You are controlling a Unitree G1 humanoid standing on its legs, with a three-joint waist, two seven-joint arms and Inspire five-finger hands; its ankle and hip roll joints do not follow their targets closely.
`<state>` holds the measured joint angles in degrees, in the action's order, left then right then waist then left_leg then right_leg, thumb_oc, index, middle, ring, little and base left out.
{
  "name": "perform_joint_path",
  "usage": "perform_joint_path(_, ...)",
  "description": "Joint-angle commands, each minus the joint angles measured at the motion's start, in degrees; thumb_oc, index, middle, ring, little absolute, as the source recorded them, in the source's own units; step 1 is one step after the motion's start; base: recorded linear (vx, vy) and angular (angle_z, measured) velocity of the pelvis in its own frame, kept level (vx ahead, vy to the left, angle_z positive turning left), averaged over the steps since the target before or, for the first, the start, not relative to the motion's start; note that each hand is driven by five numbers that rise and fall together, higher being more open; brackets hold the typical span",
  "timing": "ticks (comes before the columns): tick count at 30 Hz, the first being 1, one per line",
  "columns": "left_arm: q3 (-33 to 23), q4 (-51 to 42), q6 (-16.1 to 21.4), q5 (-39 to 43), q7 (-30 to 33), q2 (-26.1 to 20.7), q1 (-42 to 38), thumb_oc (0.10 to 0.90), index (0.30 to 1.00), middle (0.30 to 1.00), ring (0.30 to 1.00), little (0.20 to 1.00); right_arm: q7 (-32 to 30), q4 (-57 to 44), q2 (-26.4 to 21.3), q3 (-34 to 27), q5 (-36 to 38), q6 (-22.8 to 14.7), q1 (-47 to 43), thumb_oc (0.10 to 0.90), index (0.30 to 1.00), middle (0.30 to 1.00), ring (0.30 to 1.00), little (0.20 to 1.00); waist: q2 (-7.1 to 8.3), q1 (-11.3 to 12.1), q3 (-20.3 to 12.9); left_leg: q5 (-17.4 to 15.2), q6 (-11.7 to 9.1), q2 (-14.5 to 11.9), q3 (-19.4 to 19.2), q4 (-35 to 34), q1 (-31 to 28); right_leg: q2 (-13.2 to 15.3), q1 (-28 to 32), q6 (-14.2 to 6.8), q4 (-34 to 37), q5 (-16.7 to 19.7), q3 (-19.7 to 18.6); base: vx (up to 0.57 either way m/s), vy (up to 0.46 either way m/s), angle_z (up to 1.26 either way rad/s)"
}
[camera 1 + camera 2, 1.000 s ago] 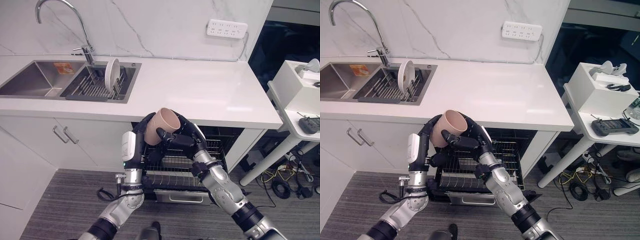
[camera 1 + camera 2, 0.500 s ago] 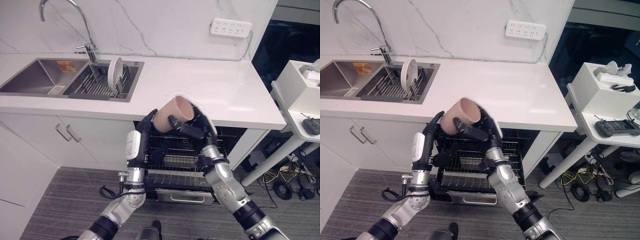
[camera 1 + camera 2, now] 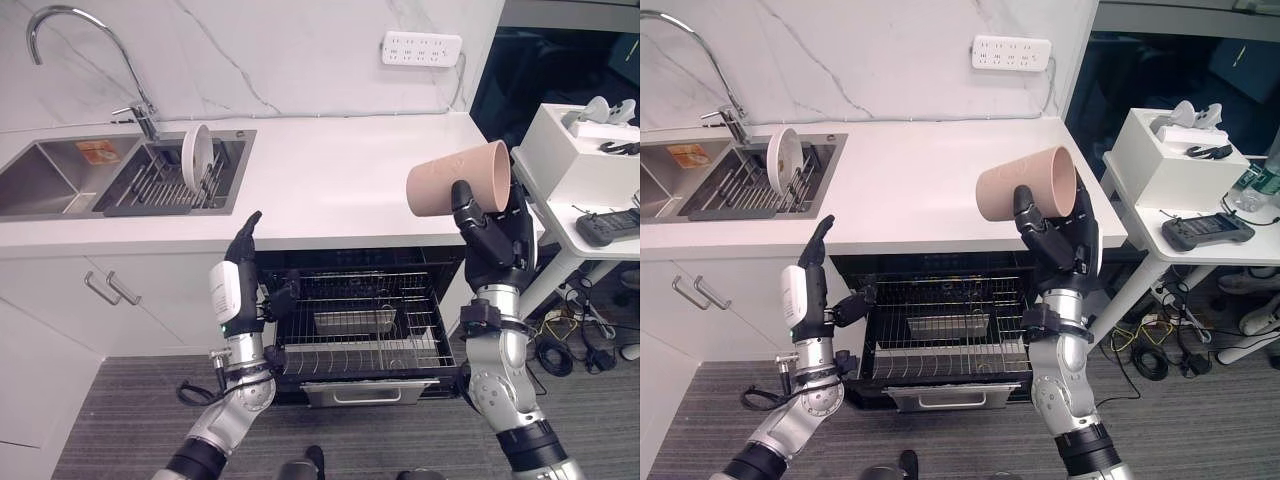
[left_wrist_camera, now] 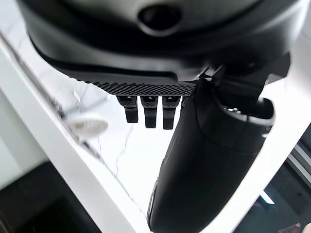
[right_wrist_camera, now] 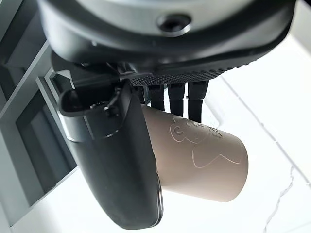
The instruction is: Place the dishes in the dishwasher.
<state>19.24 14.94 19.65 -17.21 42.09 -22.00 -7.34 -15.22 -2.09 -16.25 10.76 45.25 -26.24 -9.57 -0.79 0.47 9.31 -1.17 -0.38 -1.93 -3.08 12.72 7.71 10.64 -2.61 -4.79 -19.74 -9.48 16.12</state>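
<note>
A tan cup (image 3: 458,179) lies on its side in the air, above the counter's front right corner. My right hand (image 3: 497,240) is shut on it, thumb in front and fingers behind; the cup (image 5: 204,155) bears an embossed figure in the right wrist view. My left hand (image 3: 243,240) is open, its fingers straight and pointing up, and holds nothing, just in front of the counter edge. Below both hands the dishwasher's wire rack (image 3: 365,325) stands pulled out. A white plate (image 3: 196,157) stands upright in the sink's drying rack (image 3: 165,182).
A white counter (image 3: 340,180) runs across, with a double sink (image 3: 60,180) and a tap (image 3: 70,40) at the left. A power strip (image 3: 420,47) hangs on the marble wall. At the right stands a white side table (image 3: 590,215) with a box and a controller.
My right hand has carried the cup up and to the right, away from my left hand. My left hand has let go and now stands with straight fingers. The camera has also shifted.
</note>
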Motion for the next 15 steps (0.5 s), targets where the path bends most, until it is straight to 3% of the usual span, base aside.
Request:
perform_joint_path(1,3.62,-6.88,-2.74,18.29,-34.80,-2.63,-2.66,0.800,0.900,0.900,0.900,0.900,6.90,-8.68,-1.44,-3.46,0.00,-2.90,-3.11,0.400,0.300,0.300,0.300,0.300,-0.10,-0.45,-2.61,-10.92,0.10,-0.80,-4.80,4.47,-3.11,-2.82,1.11,-1.83,2.55,-0.22,-3.93,-0.03,0.053,-0.01)
perform_joint_path(2,4.83,-7.05,-5.10,18.78,-39.93,-3.08,-1.82,0.800,0.900,0.900,0.900,0.900,8.24,-8.20,-1.75,-3.89,0.50,-2.18,-2.78,0.400,0.300,0.300,0.300,0.300,-0.43,-0.67,-2.62,-10.91,0.14,-0.84,-4.96,4.47,-3.09,-2.80,1.04,-1.92,2.55,-0.29,-3.95,-0.01,0.054,-0.06)
perform_joint_path(7,6.89,-6.75,-11.53,20.97,-51.79,-6.91,2.02,0.800,0.900,0.900,0.900,0.900,13.42,-6.18,-4.72,-5.35,2.37,0.93,-0.45,0.400,0.300,0.300,0.300,0.300,-1.60,-1.55,-2.48,-10.57,-0.01,-0.90,-5.43,4.47,-3.14,-2.79,0.91,-2.28,2.55,-0.40,-4.02,0.01,0.056,-0.15)
perform_joint_path(15,1.25,-7.47,-13.43,23.18,-58.71,-9.98,5.68,0.800,0.900,0.900,0.900,0.900,19.20,-1.17,-5.16,-5.99,3.27,2.39,3.21,0.400,0.300,0.300,0.300,0.300,-2.37,-1.33,-2.18,-10.09,0.13,-0.66,-4.98,4.47,-2.89,-2.69,0.90,-2.29,2.55,-0.48,-3.64,0.00,0.011,0.00)
